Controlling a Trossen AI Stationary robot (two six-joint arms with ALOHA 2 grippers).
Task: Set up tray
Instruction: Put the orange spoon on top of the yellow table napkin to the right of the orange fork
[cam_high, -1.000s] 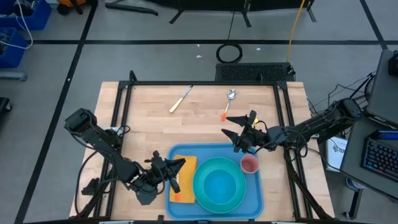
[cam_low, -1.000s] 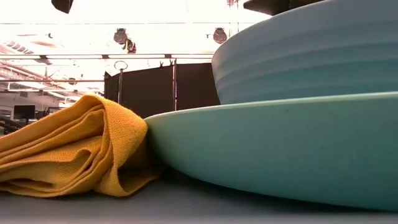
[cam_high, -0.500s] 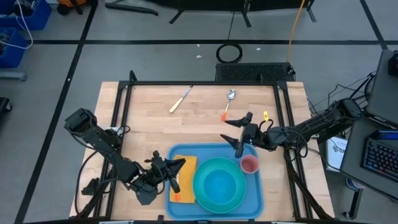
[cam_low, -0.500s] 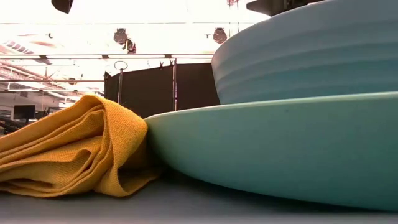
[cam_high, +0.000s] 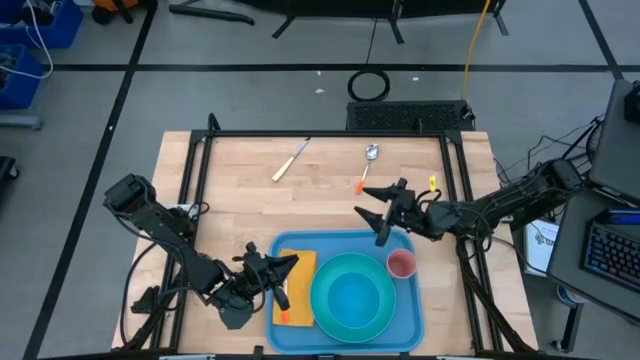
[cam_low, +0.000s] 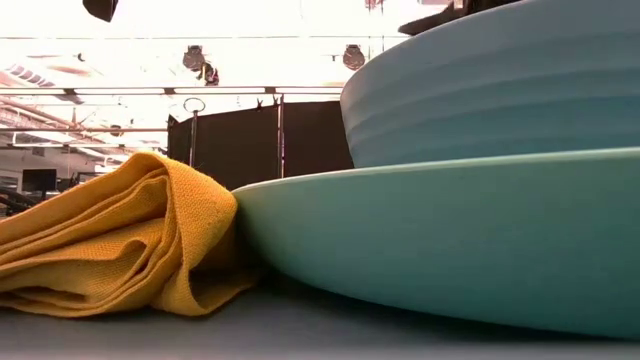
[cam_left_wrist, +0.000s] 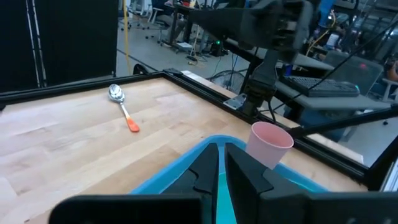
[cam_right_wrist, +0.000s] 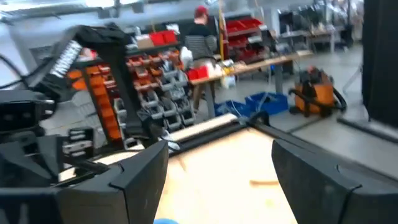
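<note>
The blue tray (cam_high: 410, 300) lies at the table's near middle. On it are a folded yellow napkin (cam_high: 296, 280), a turquoise bowl on a turquoise plate (cam_high: 352, 292) and an upright pink cup (cam_high: 401, 263). A small orange piece (cam_high: 284, 317) lies on the napkin's near end. My left gripper (cam_high: 277, 274) is over the napkin's left edge; in the left wrist view (cam_left_wrist: 221, 167) its fingers are shut and nothing shows between them. My right gripper (cam_high: 384, 213) is wide open and empty over the tray's far rim, a little beyond the cup.
A spoon with an orange handle (cam_high: 366, 168) and a knife (cam_high: 290, 160) lie on the wooden table beyond the tray. A small yellow thing (cam_high: 431, 184) sits by the right arm. A black frame edges the table (cam_high: 200, 170). Bare wood lies left of the spoon.
My right gripper has turned at the wrist, almost in place near the pink cup, staying open. The cup stays upright in the tray.
</note>
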